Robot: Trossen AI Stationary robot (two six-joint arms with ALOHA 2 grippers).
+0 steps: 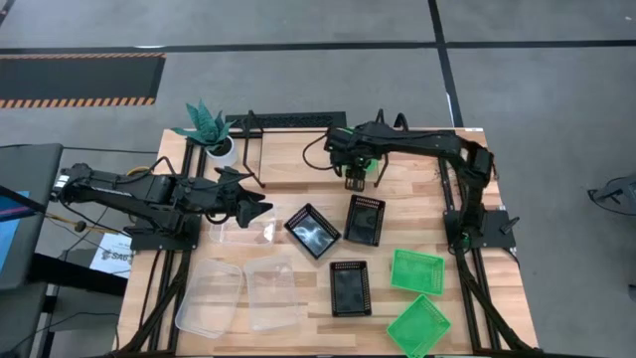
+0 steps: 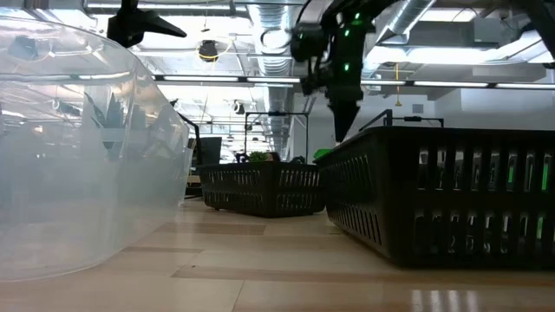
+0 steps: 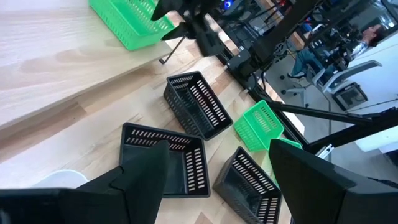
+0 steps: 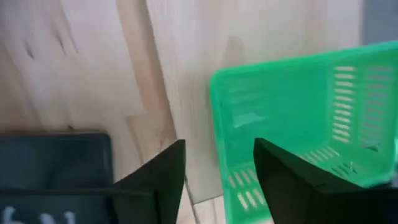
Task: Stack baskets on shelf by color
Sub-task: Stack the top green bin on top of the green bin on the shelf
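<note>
Wood bench, shelf at back. My right end effector hangs over the shelf's front edge, fingers apart, empty, green basket just below on the plank. I'd back off straight up, w/o nudging it. Left end effector open, waiting.

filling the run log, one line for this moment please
right gripper: open above green basket on shelf | left gripper: open, empty | black baskets: on table
</note>
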